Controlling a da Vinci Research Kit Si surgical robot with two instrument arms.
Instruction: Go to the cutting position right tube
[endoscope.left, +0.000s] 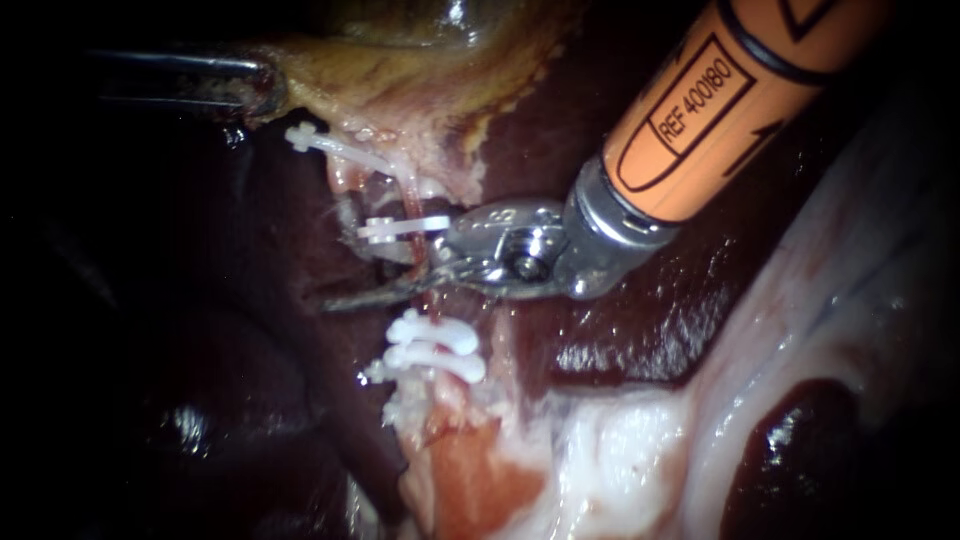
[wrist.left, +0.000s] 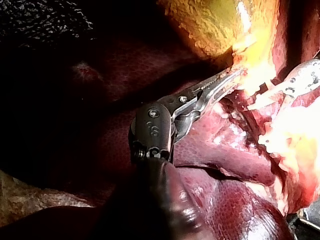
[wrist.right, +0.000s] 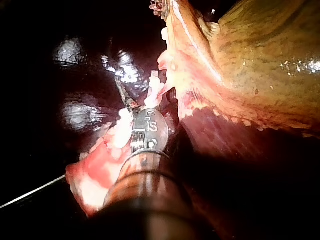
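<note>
My right instrument (endoscope.left: 368, 274) comes in from the upper right on an orange shaft, and its thin blades point left. They stand open astride the thin pink right tube (endoscope.left: 413, 200), just below a white clip (endoscope.left: 404, 227) and above two more clips (endoscope.left: 436, 348). The left tube (endoscope.left: 345, 152) carries a clip at its upper end. My left instrument (endoscope.left: 258, 88) is at the upper left, its jaws shut on the edge of the yellowish gallbladder (endoscope.left: 400, 75). The left wrist view shows those toothed jaws (wrist.left: 226, 80) holding that edge. In the right wrist view a blade (wrist.right: 123, 100) reaches past white clips.
Dark red liver (endoscope.left: 200, 380) lies all around the tubes. Pale white tissue (endoscope.left: 620, 450) spreads across the lower right. My right instrument's metal wrist (endoscope.left: 520, 250) sits close over the liver beside the tubes.
</note>
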